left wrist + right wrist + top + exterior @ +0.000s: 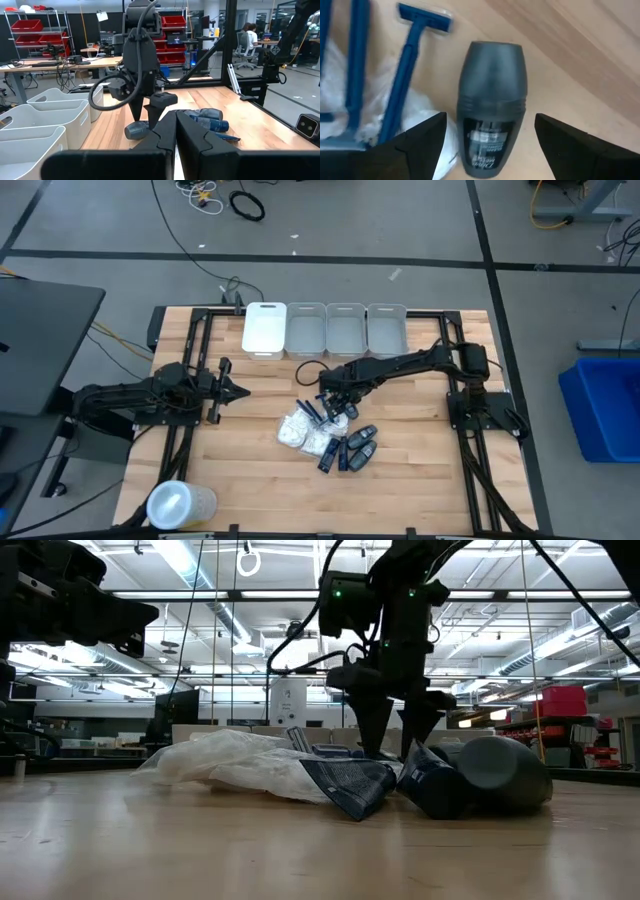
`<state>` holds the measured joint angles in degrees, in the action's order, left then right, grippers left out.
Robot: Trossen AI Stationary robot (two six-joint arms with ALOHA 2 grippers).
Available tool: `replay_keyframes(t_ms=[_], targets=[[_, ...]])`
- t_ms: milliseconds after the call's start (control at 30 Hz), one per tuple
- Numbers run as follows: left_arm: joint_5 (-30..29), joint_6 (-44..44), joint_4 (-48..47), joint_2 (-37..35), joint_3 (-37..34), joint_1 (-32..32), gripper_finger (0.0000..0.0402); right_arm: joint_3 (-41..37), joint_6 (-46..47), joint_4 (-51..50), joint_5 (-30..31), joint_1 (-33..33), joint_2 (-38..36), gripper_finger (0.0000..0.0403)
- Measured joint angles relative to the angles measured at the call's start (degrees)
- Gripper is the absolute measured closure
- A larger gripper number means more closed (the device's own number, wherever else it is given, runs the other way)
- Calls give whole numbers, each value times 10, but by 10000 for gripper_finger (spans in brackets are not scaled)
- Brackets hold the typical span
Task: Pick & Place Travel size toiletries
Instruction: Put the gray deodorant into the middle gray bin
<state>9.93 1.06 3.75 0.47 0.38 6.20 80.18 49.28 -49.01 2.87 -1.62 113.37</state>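
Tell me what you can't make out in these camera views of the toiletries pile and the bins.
- Bins, high view: whether anything lies inside is too small to tell.
- Dark container, right wrist view: its label print is blurred.
- Pile of toiletries, high view: too small to count separate items.
- Razors, right wrist view: cut off by the edge and partly hidden behind the right gripper fingers.
- Pile, left wrist view: hidden behind the left gripper.

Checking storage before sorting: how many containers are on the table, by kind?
White rectangular plastic bins: 4
Clear round lidded plastic tub: 1
Total: 5
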Motion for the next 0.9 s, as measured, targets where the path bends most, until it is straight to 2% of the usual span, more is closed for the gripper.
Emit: replay_keyframes(t_ms=[433,667,900], targets=[[0,0,0,0,0,0,386,0,0,7,6,1,33,98],[0,0,0,0,0,0,385,0,0,13,5,0,40,127],[0,0,0,0,0,0,386,0,0,16,6,0,40,177]])
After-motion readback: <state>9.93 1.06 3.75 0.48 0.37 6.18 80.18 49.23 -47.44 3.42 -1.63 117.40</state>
